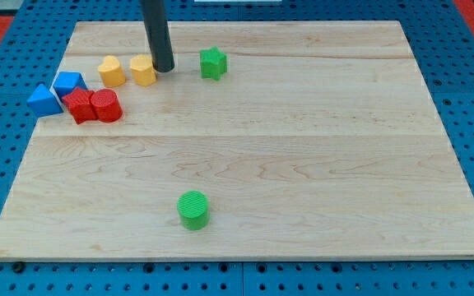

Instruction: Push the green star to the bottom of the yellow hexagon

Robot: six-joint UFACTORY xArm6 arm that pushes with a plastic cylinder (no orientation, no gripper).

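The arm carries no claw, only a dark rod; my tip point(164, 69) rests just beside the yellow hexagon point(143, 71), on its right. The green star point(212, 62) sits near the board's point(303, 164) top, right of the tip and apart from it, level with the hexagon rather than below it.

A single view looks down at a slant from beyond the near edge of the wooden worktop point(303, 164), far enough to hold nearly the whole board, its far edge along the frame's top.
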